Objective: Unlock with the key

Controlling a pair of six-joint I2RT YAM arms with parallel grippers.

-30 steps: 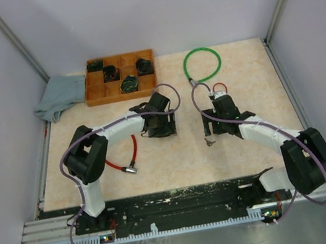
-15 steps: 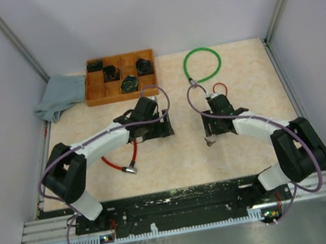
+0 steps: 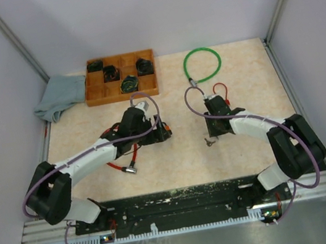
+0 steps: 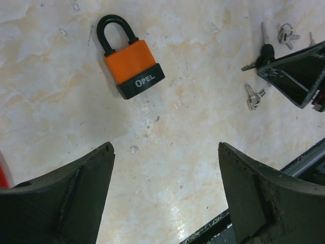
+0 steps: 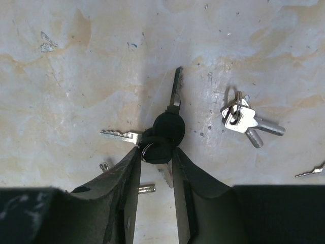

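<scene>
right hand pinching the black-headed key bunch, flat on the surface right of centre. left hand spread wide, apart from the orange Opel padlock lying flat mid-surface. silver keys just beside the bunch.

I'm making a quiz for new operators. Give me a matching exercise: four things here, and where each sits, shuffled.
1 orange-and-black padlock
2 black-headed key bunch
3 green cable loop
4 grey cloth

A just left of the wooden tray
B between the right gripper fingertips
C flat, ahead of the open left gripper
D far side, right of the tray

Pairs: 1-C, 2-B, 3-D, 4-A
</scene>
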